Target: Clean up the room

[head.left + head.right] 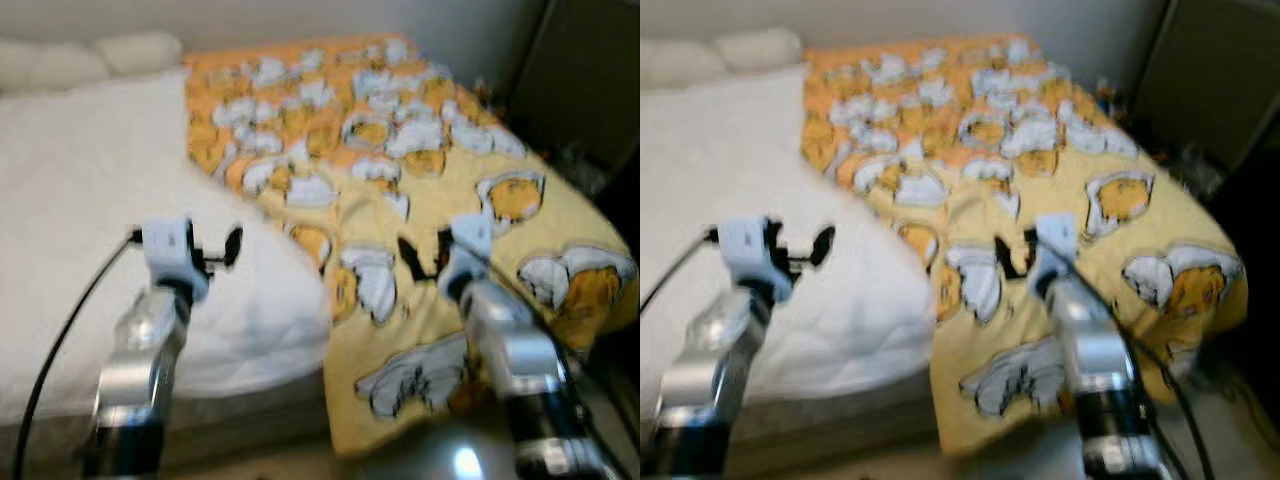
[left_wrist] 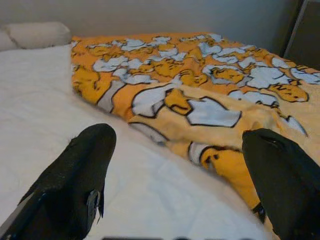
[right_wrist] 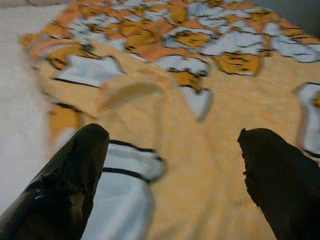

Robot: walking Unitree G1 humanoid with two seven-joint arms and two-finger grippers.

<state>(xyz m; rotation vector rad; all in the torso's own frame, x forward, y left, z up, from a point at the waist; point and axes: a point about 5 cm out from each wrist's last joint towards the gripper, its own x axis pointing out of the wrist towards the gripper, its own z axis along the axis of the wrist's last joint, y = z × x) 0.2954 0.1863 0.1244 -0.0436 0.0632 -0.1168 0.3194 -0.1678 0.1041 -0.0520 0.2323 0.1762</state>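
A yellow and orange cartoon-print blanket [image 1: 400,150] lies rumpled over the right half of a bed and hangs over its foot end. The left half is bare white bedding [image 1: 90,180]. My left gripper [image 1: 222,250] hovers open above the white bedding, just short of the blanket's folded edge [image 2: 165,100], with nothing between its fingers [image 2: 85,165]. My right gripper [image 1: 425,255] hovers open over the blanket near the foot of the bed, and its fingers [image 3: 75,170] hold nothing. The head views are blurred.
White pillows [image 1: 140,50] lie at the head of the bed by the wall. A dark piece of furniture [image 1: 590,80] stands close along the bed's right side, with small clutter [image 1: 580,165] in the gap. Pale floor [image 1: 440,450] shows at the bed's foot.
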